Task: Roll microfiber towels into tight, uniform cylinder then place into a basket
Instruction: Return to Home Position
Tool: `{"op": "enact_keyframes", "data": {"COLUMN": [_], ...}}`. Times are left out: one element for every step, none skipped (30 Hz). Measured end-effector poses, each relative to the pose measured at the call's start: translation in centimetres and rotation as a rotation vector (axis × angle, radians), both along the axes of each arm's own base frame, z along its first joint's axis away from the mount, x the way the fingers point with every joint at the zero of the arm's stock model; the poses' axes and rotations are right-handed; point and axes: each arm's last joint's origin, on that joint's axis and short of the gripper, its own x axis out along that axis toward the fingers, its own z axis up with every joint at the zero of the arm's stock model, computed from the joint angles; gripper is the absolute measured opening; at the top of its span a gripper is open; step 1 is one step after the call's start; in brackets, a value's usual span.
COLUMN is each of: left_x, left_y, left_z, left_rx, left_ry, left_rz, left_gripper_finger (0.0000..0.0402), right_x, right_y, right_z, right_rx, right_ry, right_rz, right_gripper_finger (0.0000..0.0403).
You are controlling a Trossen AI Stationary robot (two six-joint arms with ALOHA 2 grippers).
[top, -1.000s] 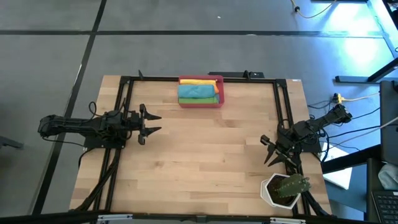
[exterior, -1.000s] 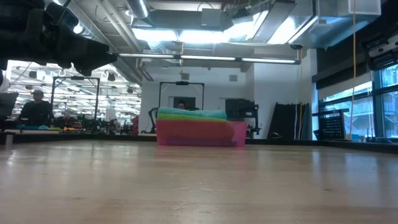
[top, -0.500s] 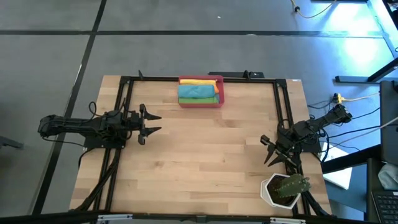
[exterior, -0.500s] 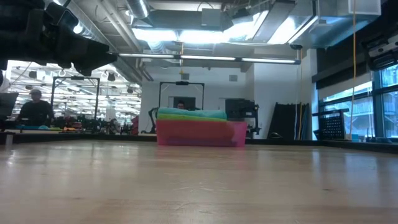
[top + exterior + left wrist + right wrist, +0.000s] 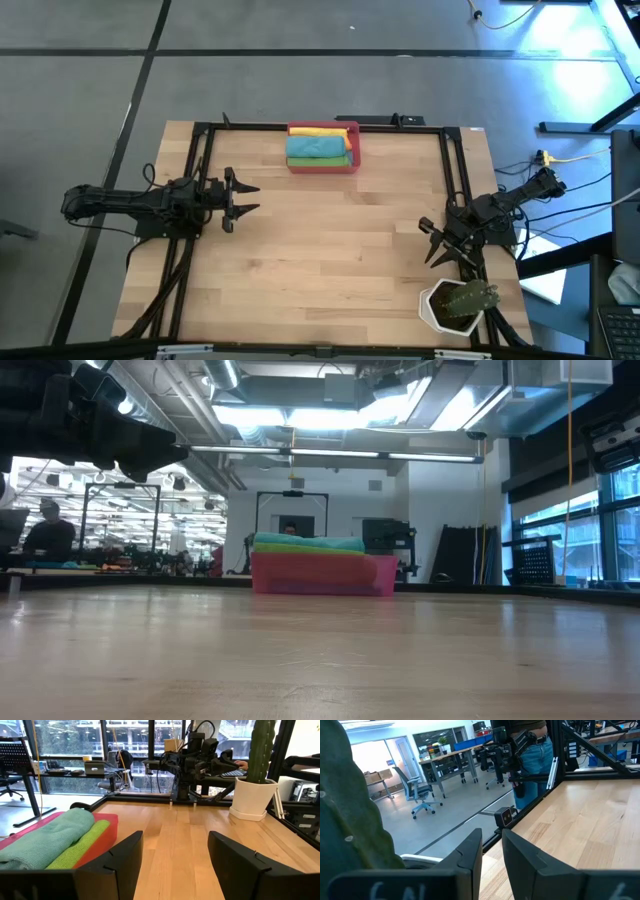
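**Fig.** Table [image 5: 330, 260] from above, w/ both arms at opp. sides.

**(a) Grippers.** We mark the L gripper [image 5: 250, 198] over the table's left side, pointing inward. In the L wrist view its fingers [image 5: 125, 862] stand wide apart, w/ only bare wood betw. them. The R gripper [image 5: 428, 243] hangs near the right edge, just beside the white pot [image 5: 440, 310] and its cactus [image 5: 470, 297]. In the R wrist view its fingers [image 5: 470, 855] are parted by a narrow gap only. It, too, holds nothing.

**(b) Basket.** The basket [image 5: 323, 168] stands at the table's far edge, approx. midway betw. the arms and well apart from each. We count three rolled cloths on top, lying side by side w/ long axes parallel to that edge:
- the yellow towel [image 5: 320, 129], at the outer rim;
- the teal towel [image 5: 318, 146], in the middle;
- the green towel [image 5: 335, 160], on the side nearest the table's centre.

In the low view the teal roll rises above the pink wall. In the L wrist view teal and green touch along their length. We cannot tell whether other cloths lie beneath.

**(c) Bkgd.** The low view shows a person [image 5: 45, 535] seated at a desk far off. The R wrist view shows legs in jeans [image 5: 535, 755] beyond the table.
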Motion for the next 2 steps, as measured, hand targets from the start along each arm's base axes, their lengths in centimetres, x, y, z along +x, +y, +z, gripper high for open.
{"op": "enact_keyframes", "data": {"left_x": [0.00, 0.00], "left_y": [0.00, 0.00], "left_z": [0.00, 0.00], "left_rx": [0.000, 0.000], "left_ry": [0.000, 0.000], "left_rz": [0.000, 0.000], "left_gripper_finger": [0.0213, 0.0213], "right_x": [0.00, 0.00], "right_y": [0.00, 0.00], "right_z": [0.00, 0.00], "right_rx": [0.000, 0.000], "right_ry": [0.000, 0.000], "right_rz": [0.000, 0.000], "right_gripper_finger": [0.0078, 0.0078]}}
